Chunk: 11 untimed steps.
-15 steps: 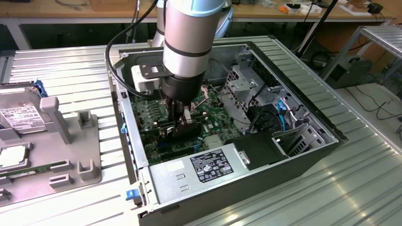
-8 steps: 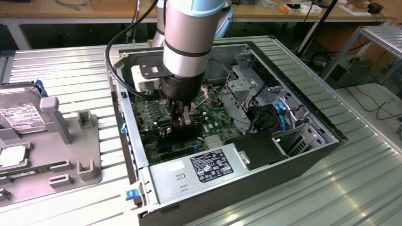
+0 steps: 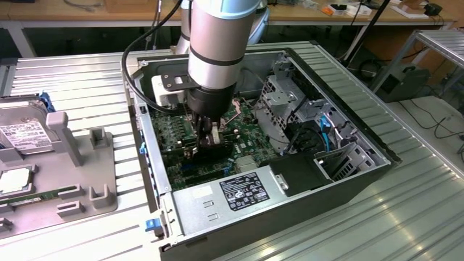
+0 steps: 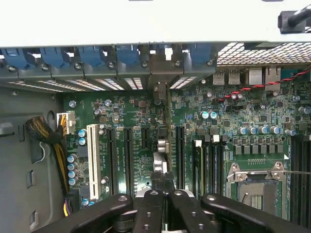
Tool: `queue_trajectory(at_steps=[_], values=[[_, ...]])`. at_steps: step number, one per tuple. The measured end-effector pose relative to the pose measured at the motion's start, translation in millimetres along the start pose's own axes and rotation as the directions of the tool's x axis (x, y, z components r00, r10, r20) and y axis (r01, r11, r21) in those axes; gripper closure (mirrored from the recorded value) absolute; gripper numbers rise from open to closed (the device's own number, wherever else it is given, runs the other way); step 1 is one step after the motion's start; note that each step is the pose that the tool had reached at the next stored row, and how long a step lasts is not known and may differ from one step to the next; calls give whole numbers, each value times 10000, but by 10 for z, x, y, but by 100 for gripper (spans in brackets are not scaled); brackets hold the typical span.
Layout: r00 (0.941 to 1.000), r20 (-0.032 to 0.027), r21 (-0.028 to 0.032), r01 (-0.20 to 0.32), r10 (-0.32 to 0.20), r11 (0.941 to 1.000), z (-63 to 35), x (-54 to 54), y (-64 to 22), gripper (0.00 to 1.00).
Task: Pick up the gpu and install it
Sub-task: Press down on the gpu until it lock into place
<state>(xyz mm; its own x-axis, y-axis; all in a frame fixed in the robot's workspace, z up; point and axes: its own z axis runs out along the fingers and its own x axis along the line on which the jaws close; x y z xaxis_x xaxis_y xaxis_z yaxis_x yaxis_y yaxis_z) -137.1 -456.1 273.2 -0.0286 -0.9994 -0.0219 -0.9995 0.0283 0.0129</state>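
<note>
Down inside the open computer case (image 3: 362, 157), the gpu (image 4: 162, 145) stands on edge over a motherboard (image 4: 233, 116) slot, pinched in the clenched gripper (image 4: 163, 194). I'd say it wants pressing squarely, bracket toward the rear openings.

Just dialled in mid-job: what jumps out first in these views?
The robot arm reaches down into the open computer case, its gripper shut on the gpu, held edge-on over the green motherboard. On the grey tray at the exterior view's left lies a silver hard drive.
</note>
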Motion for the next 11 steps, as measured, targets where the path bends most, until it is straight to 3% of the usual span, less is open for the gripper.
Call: queue_trajectory(at_steps=[11], values=[[10000,3,23,1,-1,10000,12,0,6,89]])
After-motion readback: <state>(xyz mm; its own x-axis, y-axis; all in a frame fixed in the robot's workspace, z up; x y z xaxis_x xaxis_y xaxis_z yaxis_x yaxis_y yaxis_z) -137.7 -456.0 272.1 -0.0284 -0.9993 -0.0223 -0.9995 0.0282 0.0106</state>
